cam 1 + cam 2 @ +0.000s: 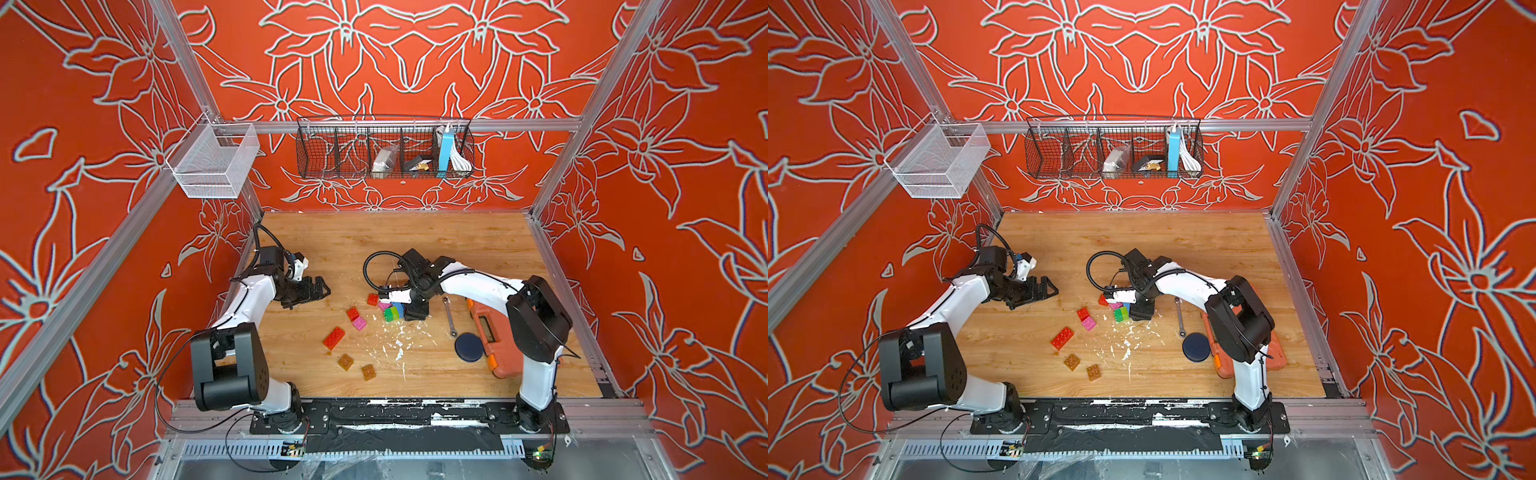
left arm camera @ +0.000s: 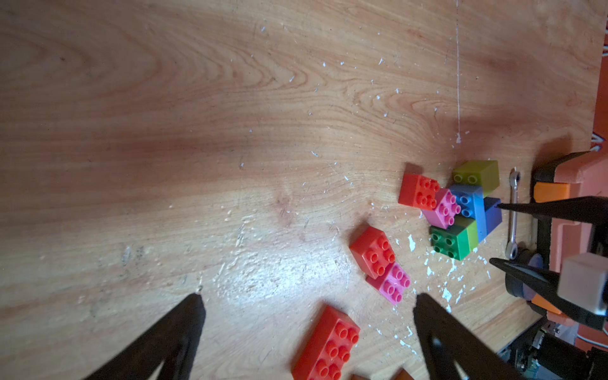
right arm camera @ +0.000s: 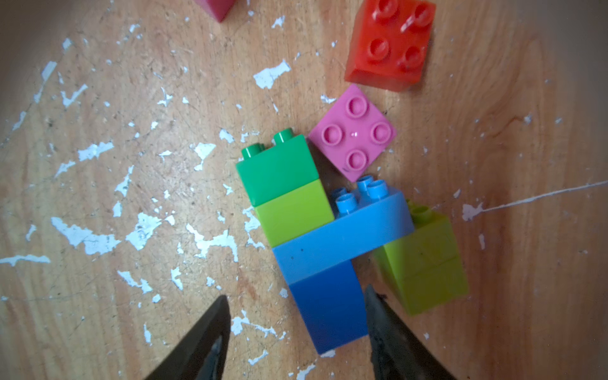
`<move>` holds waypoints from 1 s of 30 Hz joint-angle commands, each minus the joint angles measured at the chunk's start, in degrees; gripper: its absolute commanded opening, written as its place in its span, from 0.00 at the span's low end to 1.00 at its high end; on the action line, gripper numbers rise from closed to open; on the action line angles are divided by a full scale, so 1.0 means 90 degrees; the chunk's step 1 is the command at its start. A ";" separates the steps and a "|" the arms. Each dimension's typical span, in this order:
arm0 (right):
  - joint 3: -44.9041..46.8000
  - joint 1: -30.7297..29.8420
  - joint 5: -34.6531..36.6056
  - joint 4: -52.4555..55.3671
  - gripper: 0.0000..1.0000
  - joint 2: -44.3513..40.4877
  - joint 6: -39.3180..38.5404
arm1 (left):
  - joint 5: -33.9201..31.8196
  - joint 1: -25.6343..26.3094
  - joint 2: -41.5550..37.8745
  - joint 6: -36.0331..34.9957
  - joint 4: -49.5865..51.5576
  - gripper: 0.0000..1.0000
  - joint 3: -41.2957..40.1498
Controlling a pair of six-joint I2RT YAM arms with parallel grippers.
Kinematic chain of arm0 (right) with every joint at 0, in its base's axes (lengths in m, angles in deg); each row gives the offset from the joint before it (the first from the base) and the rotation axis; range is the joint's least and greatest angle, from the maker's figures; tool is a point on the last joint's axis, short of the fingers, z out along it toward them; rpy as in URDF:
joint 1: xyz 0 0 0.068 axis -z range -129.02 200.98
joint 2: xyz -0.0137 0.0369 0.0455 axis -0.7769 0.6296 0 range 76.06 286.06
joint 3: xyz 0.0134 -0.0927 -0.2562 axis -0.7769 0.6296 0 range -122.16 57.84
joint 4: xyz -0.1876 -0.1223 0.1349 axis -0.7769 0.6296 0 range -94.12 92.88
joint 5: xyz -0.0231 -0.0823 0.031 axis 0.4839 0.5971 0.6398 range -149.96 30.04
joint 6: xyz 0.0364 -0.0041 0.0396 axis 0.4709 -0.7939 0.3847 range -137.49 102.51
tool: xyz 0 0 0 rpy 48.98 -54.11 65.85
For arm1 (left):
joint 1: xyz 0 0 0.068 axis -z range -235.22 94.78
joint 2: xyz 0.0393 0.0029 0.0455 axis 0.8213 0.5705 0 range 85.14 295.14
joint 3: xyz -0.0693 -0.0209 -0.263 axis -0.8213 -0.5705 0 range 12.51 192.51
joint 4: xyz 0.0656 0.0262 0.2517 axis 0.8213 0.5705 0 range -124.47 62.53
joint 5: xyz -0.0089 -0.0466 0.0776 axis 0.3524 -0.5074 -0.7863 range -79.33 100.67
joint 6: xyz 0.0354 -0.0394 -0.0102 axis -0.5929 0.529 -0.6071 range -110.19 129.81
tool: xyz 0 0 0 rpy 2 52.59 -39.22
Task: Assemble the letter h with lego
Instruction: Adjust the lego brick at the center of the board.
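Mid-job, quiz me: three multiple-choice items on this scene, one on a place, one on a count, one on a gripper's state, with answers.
1. Where does the wrench lie?
A. Between the joined bricks and the orange case
B. On top of the case
C. Under the bricks
2. How many amber bricks are on the table?
A. One
B. Four
C. Two
3. How is the left gripper?
A. Shut on a brick
B. Open, gripping nothing
C. Shut, empty
Answers: 1 A, it lies on the wood beside the case; 2 C, a second sits right by the first; 3 B, its fingers stand wide apart.
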 commanded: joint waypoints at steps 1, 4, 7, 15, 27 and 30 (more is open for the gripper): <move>-0.0096 -0.0024 -0.0142 0.0032 0.65 0.0171 -0.0198 | 0.0180 -0.0035 -0.0107 -0.0048 0.0052 0.99 0.0021; -0.0127 -0.0037 -0.0073 -0.0027 0.59 0.0290 -0.0137 | 0.0220 -0.0043 -0.0084 -0.0067 0.0102 0.98 0.0029; -0.0162 -0.0047 -0.0010 -0.0080 0.52 0.0363 0.0015 | 0.0229 -0.0043 -0.0089 -0.0067 0.0072 0.98 0.0017; -0.0115 -0.0052 0.0227 -0.0091 0.51 0.0413 0.0138 | 0.0311 -0.0049 -0.0077 -0.0086 0.0129 0.97 0.0062; -0.0319 -0.0075 0.0142 0.0066 0.39 0.0517 0.0079 | 0.0318 -0.0058 -0.0161 -0.0106 0.0120 0.97 0.0039; -0.0170 -0.0086 0.0171 -0.0072 0.37 0.0484 0.0218 | 0.0327 -0.0053 -0.0164 -0.0125 0.0156 0.97 0.0037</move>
